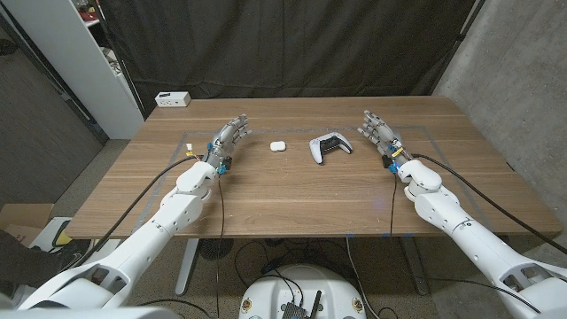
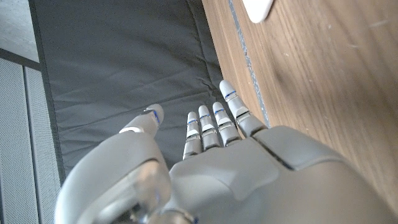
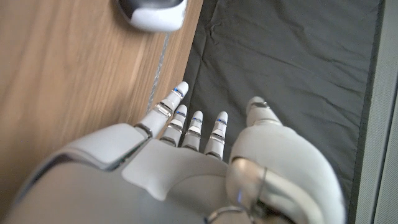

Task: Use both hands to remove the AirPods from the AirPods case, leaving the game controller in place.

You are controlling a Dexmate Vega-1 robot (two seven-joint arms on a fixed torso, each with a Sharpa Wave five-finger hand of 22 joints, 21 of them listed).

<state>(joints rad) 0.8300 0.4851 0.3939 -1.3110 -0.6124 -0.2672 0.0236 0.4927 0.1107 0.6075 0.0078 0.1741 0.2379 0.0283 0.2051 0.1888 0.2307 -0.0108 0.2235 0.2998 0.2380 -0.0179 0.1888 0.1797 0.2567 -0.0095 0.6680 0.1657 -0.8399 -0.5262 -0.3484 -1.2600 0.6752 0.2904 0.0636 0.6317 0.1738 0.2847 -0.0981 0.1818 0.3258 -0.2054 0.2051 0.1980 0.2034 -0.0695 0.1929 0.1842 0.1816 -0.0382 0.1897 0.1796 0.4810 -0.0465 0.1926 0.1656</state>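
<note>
Across the wooden table (image 1: 292, 199) we see both hands, left hand (image 1: 227, 142) and right hand (image 1: 379, 135), spread and holding nothing, flanking the white earbud case (image 1: 277, 146) and game controller (image 1: 330, 146); we read no writing.

White AirPods case (image 1: 277, 146); game controller (image 1: 330, 146) seemingly white-and-black

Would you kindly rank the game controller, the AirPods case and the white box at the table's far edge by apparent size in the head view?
1. game controller, clearly largest.
2. white box; it stands farther away, so its true size is unsure.
3. AirPods case, smallest.
</note>
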